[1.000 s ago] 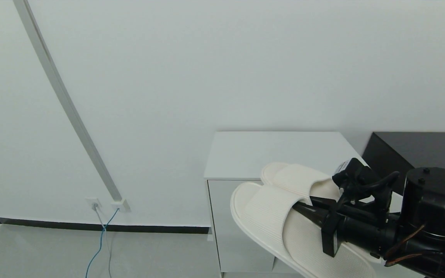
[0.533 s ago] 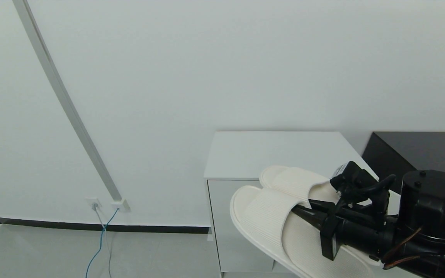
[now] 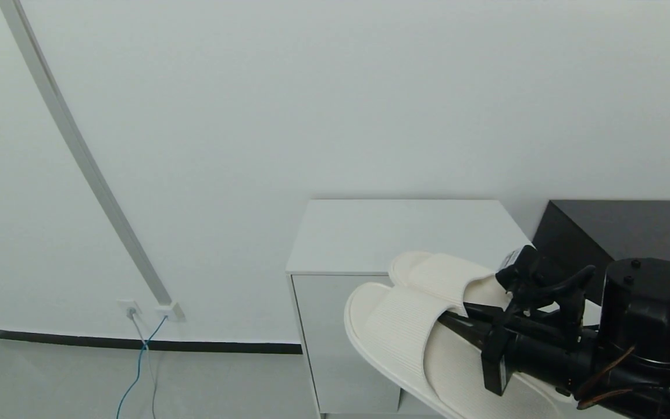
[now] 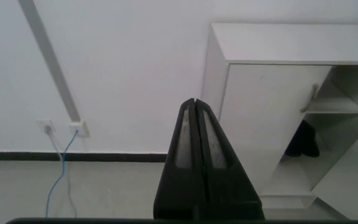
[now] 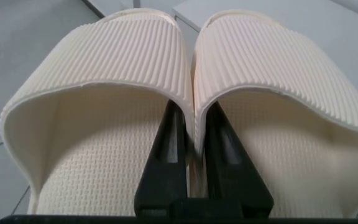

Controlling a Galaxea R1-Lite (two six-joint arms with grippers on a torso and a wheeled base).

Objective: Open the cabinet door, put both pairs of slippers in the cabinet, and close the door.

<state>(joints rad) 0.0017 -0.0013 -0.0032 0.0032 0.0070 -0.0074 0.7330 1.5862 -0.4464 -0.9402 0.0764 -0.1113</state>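
Cream ribbed-cloth slippers (image 5: 135, 56) with waffle-textured insoles; smooth matt white cabinet (image 3: 399, 233); matt black fingers (image 5: 166, 149).

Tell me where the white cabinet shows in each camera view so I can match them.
Head view: the white cabinet stands low centre, partly behind the slippers held by the right gripper.
Left wrist view: the cabinet lies beyond the left gripper, opposite the blue cable.
Right wrist view: probably the pale slab past the slipper toes; hard to tell.
Shared landmark: the blue cable, in head and left wrist views.
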